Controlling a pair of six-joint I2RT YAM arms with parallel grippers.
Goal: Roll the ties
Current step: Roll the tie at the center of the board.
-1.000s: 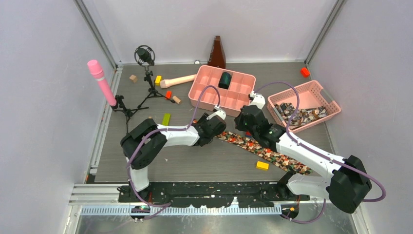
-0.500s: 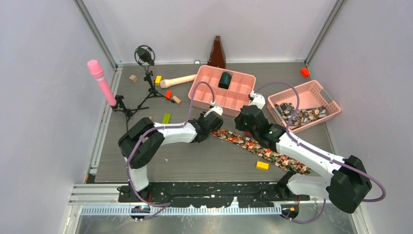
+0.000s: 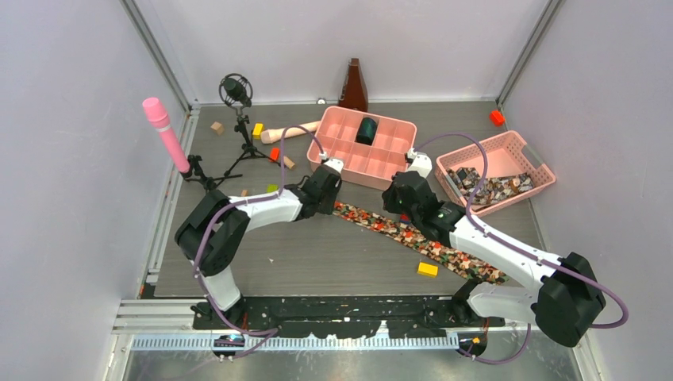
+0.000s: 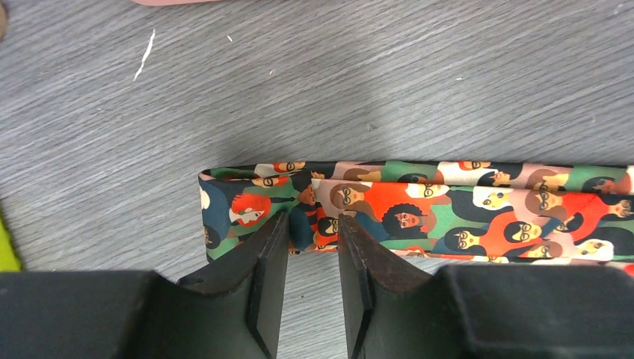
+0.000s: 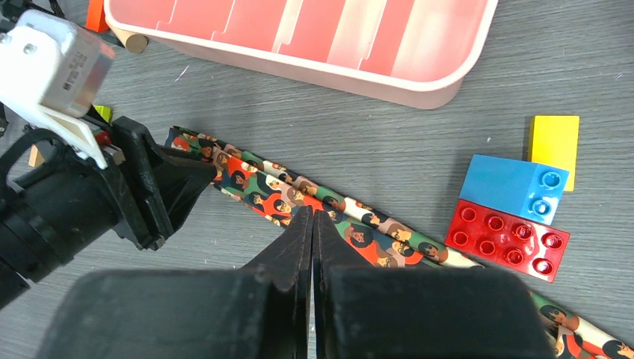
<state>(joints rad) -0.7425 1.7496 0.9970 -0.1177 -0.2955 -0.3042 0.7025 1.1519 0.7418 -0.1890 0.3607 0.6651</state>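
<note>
I think this is a robot lab, inside a small test cell. Plain pale walls (image 3: 71,159) with metal frame bars (image 3: 159,55) close the grey table (image 3: 333,262) on three sides. My arms (image 3: 270,210) are bolted to a black rail (image 3: 333,305). On the table stand a microphone (image 3: 236,90) and a pink tube (image 3: 165,135) on tripods, a metronome (image 3: 354,86), and some toy blocks (image 3: 428,269).

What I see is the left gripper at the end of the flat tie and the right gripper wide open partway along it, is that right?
Not quite. The right gripper is shut, not wide open; the right wrist view shows its jaws together over the tie. The left gripper is at the tie's end, as you said.
</note>
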